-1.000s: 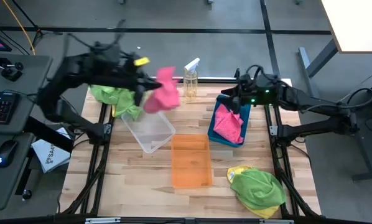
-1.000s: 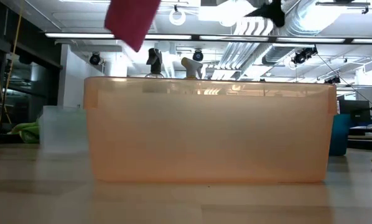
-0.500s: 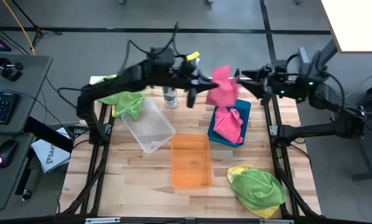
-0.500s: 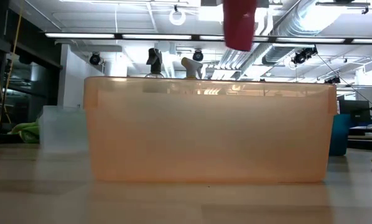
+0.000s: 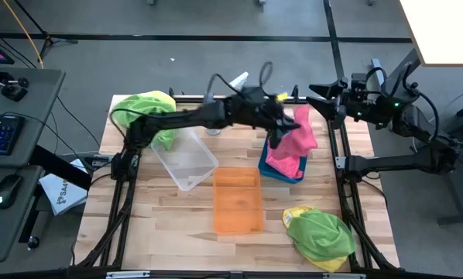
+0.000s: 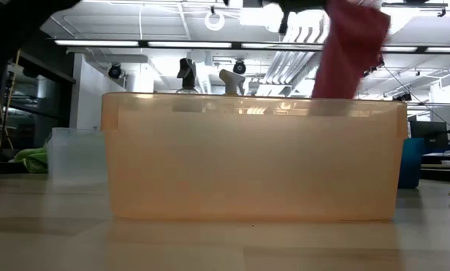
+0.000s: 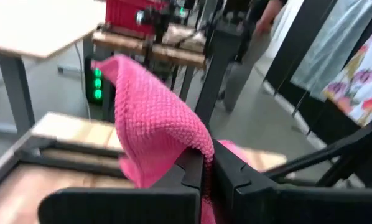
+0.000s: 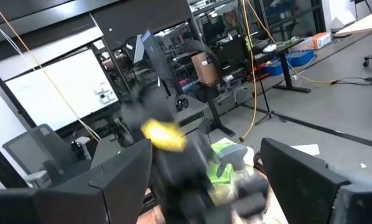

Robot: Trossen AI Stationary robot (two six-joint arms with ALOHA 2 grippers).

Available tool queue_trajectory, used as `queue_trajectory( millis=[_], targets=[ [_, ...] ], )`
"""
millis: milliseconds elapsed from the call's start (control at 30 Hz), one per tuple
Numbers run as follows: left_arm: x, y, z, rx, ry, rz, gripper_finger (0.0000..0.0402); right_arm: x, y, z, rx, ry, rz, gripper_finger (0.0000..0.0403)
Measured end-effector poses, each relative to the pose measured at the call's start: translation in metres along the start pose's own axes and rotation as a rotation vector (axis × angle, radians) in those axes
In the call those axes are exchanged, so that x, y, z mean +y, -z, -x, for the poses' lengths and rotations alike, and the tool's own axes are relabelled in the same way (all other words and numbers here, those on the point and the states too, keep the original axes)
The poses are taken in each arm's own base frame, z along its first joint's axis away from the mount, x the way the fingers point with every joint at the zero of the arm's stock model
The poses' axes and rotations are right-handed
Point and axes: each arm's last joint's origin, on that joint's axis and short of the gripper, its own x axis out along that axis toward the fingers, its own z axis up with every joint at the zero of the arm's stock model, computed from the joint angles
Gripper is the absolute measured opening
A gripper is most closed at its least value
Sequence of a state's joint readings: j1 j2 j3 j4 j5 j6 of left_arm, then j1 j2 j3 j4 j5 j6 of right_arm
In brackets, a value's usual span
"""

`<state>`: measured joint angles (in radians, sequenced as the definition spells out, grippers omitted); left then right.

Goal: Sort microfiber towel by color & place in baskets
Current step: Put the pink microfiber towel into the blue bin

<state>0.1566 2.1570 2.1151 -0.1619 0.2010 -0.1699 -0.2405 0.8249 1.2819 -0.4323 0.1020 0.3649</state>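
Wood planks make up the table (image 5: 177,217), ringed by grey floor and desks. Right of centre in the high view, a pink towel (image 5: 297,133) hangs pinched between the closed fingers of the left gripper (image 5: 282,125), directly over the teal basket (image 5: 265,169), where another pink towel (image 5: 282,159) already lies. The orange basket (image 5: 238,200) sits at centre, the clear basket (image 5: 184,159) to its left. A green towel (image 5: 145,108) lies at upper left; another green towel (image 5: 320,236) rests on a yellow towel (image 5: 295,212) at lower right. The right gripper (image 5: 317,97) waits at upper right, fingers spread.

My worry is the release: the cloth hangs toward the bin's far rim, so it could drape over the edge or slide outside.

From table height the orange basket blocks the teal one almost entirely, so the gap between cloth and bin is impossible to judge. A spray bottle (image 5: 238,77) is mostly hidden behind the arm.
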Motion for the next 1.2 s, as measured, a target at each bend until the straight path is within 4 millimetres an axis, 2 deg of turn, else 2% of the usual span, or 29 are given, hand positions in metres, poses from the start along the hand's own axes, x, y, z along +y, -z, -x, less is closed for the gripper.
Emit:
queue_trajectory(
  millis=[167,267,333,433,567,733,833,933,1067,1133,1200],
  targets=[
    [0.015,0.060,-0.043,0.132,-0.017,0.040,0.0000,0.000,0.000,0.000,0.004,0.002,0.000,0.0296],
    [0.023,0.095,-0.061,0.216,-0.039,0.138,0.0001,0.000,0.000,0.000,0.004,0.002,0.000,0.0296],
    [0.025,0.111,-0.067,0.278,-0.058,0.200,0.0004,0.000,0.001,0.000,0.006,0.002,0.000,0.0296],
    [0.029,0.122,-0.064,0.384,-0.084,0.200,0.0020,-0.001,0.002,0.000,0.021,0.008,0.002,0.0296],
    [0.039,0.123,-0.047,0.532,-0.159,0.103,0.0052,-0.002,0.004,0.000,0.041,0.016,0.004,0.0296],
    [0.056,0.106,-0.013,0.697,-0.380,-0.068,0.0090,-0.002,0.005,0.000,0.053,0.024,0.006,0.0296],
    [0.067,0.102,-0.004,0.723,-0.417,-0.061,0.0104,-0.002,0.006,-0.002,0.061,0.031,0.005,0.0296],
    [0.072,0.099,-0.004,0.688,-0.353,0.035,0.0114,-0.005,0.012,-0.004,0.117,0.059,-0.011,0.0296],
    [0.066,0.102,-0.002,0.731,-0.215,0.115,0.0121,-0.015,0.037,-0.005,0.357,0.204,-0.069,0.0296],
    [0.061,0.101,0.007,0.797,-0.162,0.135,0.0122,-0.024,0.058,-0.001,0.541,0.332,-0.117,0.0296],
    [0.057,0.089,0.020,0.815,-0.113,0.135,0.0122,-0.034,0.080,0.007,0.712,0.488,-0.166,0.0296]
  ],
)
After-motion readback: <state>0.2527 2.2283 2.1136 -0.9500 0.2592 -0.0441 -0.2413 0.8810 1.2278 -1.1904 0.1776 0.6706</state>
